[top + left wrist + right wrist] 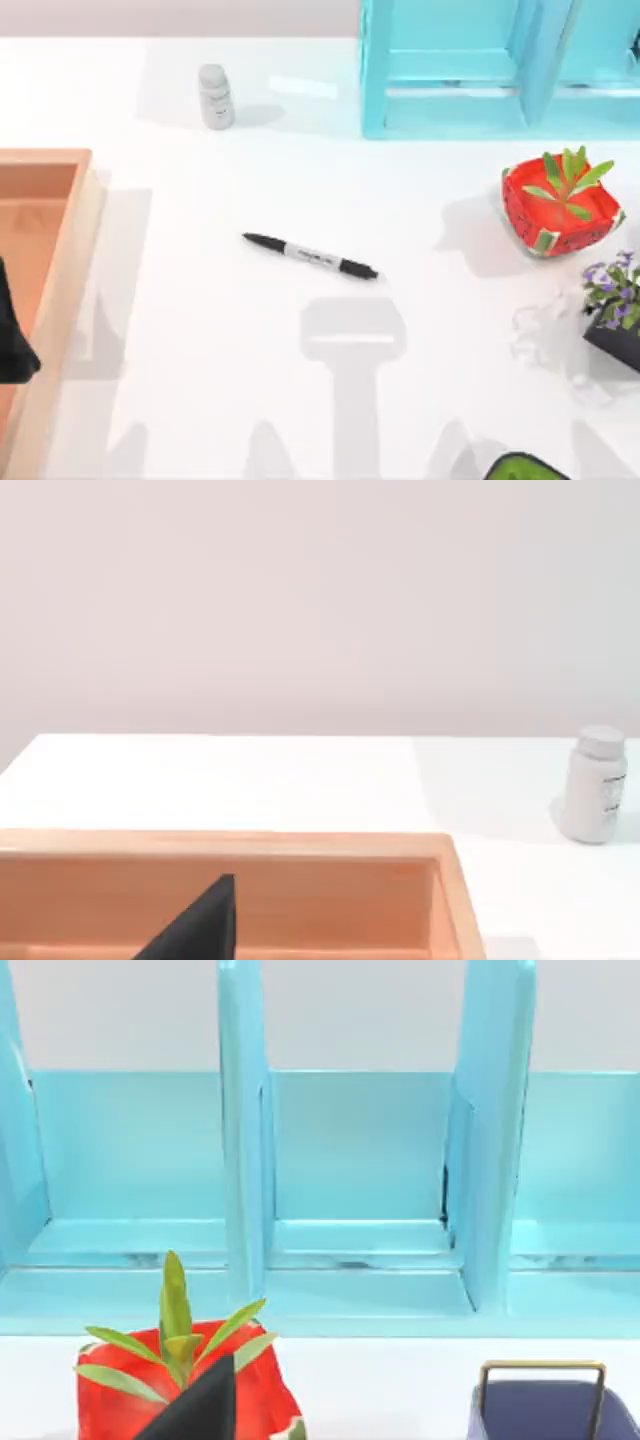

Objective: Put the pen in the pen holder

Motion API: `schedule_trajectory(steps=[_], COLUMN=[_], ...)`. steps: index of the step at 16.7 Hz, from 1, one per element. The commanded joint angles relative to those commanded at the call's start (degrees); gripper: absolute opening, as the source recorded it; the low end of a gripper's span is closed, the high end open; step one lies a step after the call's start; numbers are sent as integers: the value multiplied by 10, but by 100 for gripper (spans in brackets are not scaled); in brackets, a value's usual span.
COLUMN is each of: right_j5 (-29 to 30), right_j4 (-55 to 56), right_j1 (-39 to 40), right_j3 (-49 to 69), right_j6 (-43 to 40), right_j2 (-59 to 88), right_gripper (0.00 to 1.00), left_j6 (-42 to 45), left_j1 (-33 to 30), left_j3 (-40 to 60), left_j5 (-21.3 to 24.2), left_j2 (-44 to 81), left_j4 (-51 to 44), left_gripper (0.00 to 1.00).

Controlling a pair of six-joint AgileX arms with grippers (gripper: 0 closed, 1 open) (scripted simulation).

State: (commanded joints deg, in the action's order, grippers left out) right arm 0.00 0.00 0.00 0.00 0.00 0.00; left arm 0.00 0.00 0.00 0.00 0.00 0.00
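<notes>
The pen (310, 256) is a slim black marker with a pale label band. It lies flat near the middle of the white table, its length running left to right, and nothing touches it. A cyan rack (470, 70) with upright open compartments stands at the back right, and I cannot tell whether it is the pen holder. My left gripper (12, 335) is a dark shape at the table's left edge, over the wooden tray (60, 250), far from the pen. A dark part of my right gripper (200, 1405) shows low in the right wrist view, facing the cyan rack (360, 1160).
A white bottle (215, 96) stands at the back left. A red pot (555, 210) with a green plant sits on the right, and purple flowers (612, 290) in a dark pot are in front of it. A green object (520, 468) pokes in at the front edge. A navy container (550, 1410) appears beside the red pot.
</notes>
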Motion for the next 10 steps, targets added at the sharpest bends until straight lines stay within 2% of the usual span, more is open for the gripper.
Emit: schedule_trajectory(steps=[5,10], right_j5=[-2,-7], right_j4=[-14,-90], right_j1=[14,80], right_j3=[29,180], right_j6=[-8,-45], right_j2=[28,175], right_gripper=[100,100], left_j6=[0,0], left_j1=[0,0], left_j3=[0,0], left_j5=[0,0], left_j2=[0,0], left_j4=[0,0], left_gripper=[100,100])
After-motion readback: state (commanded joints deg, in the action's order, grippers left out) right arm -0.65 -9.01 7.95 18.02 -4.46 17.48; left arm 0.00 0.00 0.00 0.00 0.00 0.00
